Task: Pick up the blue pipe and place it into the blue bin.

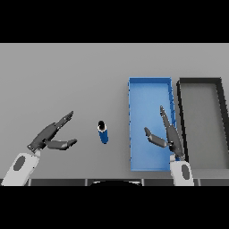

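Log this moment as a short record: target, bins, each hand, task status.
target: blue pipe, standing on the grey table, not held
destination: blue bin, right of the pipe, nothing inside it
other container: dark bin, right of the blue bin
left hand: left hand open, left of the pipe, apart from it
right hand: right hand open, over the blue bin
status: pipe not yet grasped

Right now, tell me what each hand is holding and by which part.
Nothing is held. The left hand and right hand are open with straight fingers; the blue pipe stands untouched on the table between them.
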Controlling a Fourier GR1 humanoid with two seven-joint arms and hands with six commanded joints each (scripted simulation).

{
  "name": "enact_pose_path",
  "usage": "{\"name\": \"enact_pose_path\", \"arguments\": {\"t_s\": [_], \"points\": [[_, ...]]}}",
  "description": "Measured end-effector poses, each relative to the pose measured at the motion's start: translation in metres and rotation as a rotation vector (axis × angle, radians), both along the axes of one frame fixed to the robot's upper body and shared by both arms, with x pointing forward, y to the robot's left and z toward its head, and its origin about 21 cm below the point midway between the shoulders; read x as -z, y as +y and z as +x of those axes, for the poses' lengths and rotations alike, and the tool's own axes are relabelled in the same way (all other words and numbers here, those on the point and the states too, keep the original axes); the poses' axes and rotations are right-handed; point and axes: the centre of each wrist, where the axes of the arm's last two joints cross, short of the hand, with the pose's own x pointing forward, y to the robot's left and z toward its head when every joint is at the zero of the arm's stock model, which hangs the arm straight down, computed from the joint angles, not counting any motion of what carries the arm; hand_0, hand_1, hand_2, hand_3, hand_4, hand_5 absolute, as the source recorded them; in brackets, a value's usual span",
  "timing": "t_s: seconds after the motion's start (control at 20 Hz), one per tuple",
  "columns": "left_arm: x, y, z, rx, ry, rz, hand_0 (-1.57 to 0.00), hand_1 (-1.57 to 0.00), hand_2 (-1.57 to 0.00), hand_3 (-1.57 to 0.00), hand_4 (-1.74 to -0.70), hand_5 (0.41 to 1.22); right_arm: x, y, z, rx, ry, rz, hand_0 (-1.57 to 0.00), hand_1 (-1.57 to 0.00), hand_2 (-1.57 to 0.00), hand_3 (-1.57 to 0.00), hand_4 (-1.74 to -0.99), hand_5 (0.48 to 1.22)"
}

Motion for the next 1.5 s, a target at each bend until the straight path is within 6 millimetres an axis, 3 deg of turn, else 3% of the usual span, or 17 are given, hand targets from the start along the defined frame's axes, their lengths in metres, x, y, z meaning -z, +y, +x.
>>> {"name": "enact_pose_path", "arguments": {"t_s": [0.35,0.55,0.7,0.9,1.15,1.2,1.25,1.35,1.4,1.5], "points": [[0.022,-0.051,-0.014,0.110,-0.003,0.008,0.00,0.00,0.00,0.00,-1.19,0.464,-0.003,0.004,-0.007,0.002,0.002,0.013,0.00,0.00,0.00,0.00,-1.223,0.620],[0.033,-0.072,-0.002,0.105,0.026,0.006,0.00,0.00,0.00,0.00,-1.21,0.468,-0.006,0.002,-0.010,0.011,-0.003,0.009,0.00,0.00,0.00,0.00,-1.229,0.622],[0.048,-0.094,0.002,0.122,0.070,-0.017,0.00,0.00,0.00,0.00,-1.19,0.469,-0.004,0.002,-0.016,0.011,-0.017,0.016,0.00,0.00,0.00,0.00,-1.218,0.612],[0.057,-0.107,0.015,0.142,0.064,0.000,0.00,0.00,0.00,0.00,-1.14,0.459,-0.006,0.000,-0.011,0.022,0.006,0.009,0.00,0.00,0.00,0.00,-1.204,0.607],[0.062,-0.138,0.023,0.184,0.062,-0.077,0.00,0.00,0.00,0.00,-1.21,0.533,-0.004,-0.001,-0.012,0.028,0.018,0.016,0.00,0.00,0.00,0.00,-1.206,0.606],[0.066,-0.135,0.023,0.182,0.060,-0.090,0.00,0.00,-0.04,-0.01,-1.24,0.558,-0.004,-0.003,-0.012,0.030,0.017,0.016,0.00,0.00,0.00,0.00,-1.204,0.605],[0.066,-0.137,0.024,0.172,0.053,-0.113,0.00,-0.04,-0.11,-0.04,-1.27,0.585,-0.006,-0.001,-0.012,0.025,0.000,0.015,0.00,0.00,0.00,0.00,-1.196,0.603],[0.066,-0.140,0.027,0.157,0.062,-0.139,-0.10,-0.26,-0.36,-0.22,-1.32,0.651,-0.004,0.000,-0.015,0.028,0.002,0.011,0.00,0.00,0.00,0.00,-1.198,0.605],[0.067,-0.147,0.025,0.153,0.066,-0.146,-0.29,-0.46,-0.54,-0.49,-1.34,0.765,-0.002,-0.001,-0.015,0.033,0.012,0.019,0.00,0.00,0.00,0.00,-1.199,0.605],[0.073,-0.156,0.020,0.141,0.103,-0.187,-0.72,-0.86,-0.90,-0.88,-1.48,0.929,-0.003,0.000,-0.014,0.028,0.002,0.024,0.00,0.00,0.00,0.00,-1.198,0.604]]}}
